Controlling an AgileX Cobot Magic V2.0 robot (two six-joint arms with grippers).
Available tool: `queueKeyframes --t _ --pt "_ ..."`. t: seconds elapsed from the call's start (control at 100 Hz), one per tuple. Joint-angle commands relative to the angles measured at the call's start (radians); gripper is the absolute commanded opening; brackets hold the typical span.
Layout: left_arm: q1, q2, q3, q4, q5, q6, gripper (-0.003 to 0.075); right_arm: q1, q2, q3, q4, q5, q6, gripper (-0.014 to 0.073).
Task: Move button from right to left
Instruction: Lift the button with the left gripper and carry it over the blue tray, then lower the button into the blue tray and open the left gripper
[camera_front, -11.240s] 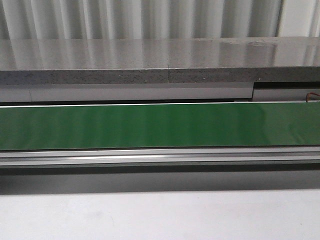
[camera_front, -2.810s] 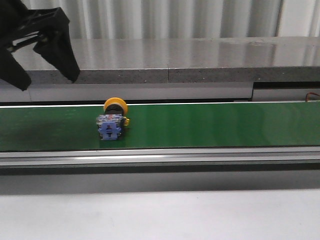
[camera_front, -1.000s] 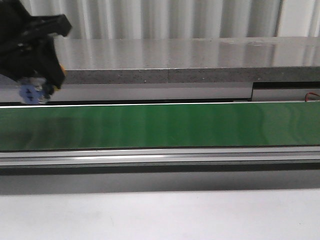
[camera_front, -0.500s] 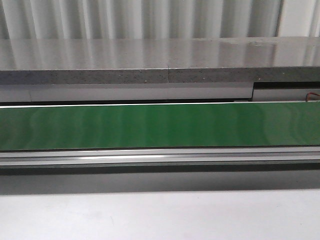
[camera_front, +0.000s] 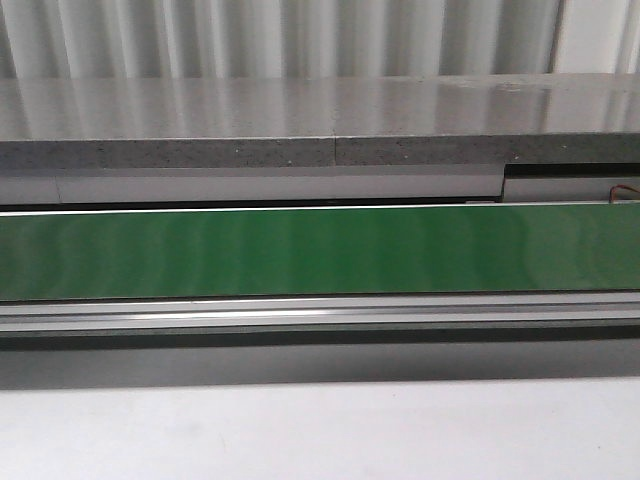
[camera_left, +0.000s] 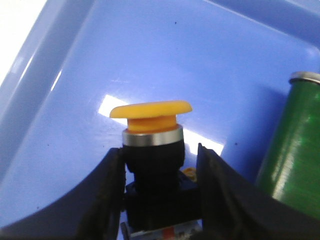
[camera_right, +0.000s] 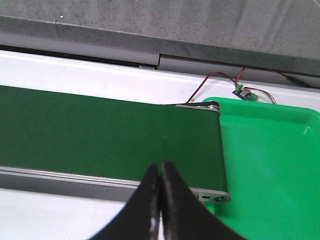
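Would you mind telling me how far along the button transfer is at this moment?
Done: the button is off the green conveyor belt, which runs bare in the front view. In hand: the left gripper holds it by its black collar over a blue tray. Left: lowering and releasing it there. The right gripper is shut on nothing, beside a green tray.

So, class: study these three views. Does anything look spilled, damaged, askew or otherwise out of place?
Nothing stands out. The green belt is bare and unmarked, the left claw holds the button squarely over the blue tray, and the right claw sits shut above the belt's end.
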Motion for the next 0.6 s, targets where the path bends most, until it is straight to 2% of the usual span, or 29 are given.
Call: queueKeyframes --t 0.0,0.21,0.59 --pt "0.002 0.022 -0.063 0.014 -0.054 0.006 -0.002 0.0 0.003 -0.023 0.002 -0.067 -0.01 -0.0067" --pt "0.0 0.127 -0.154 0.014 0.026 0.006 -0.002 0.0 0.003 -0.023 0.002 -0.067 -0.01 -0.0067" --pt "0.0 0.148 -0.159 0.0 0.041 0.008 -0.002 0.0 0.003 -0.023 0.002 -0.067 -0.01 -0.0067"
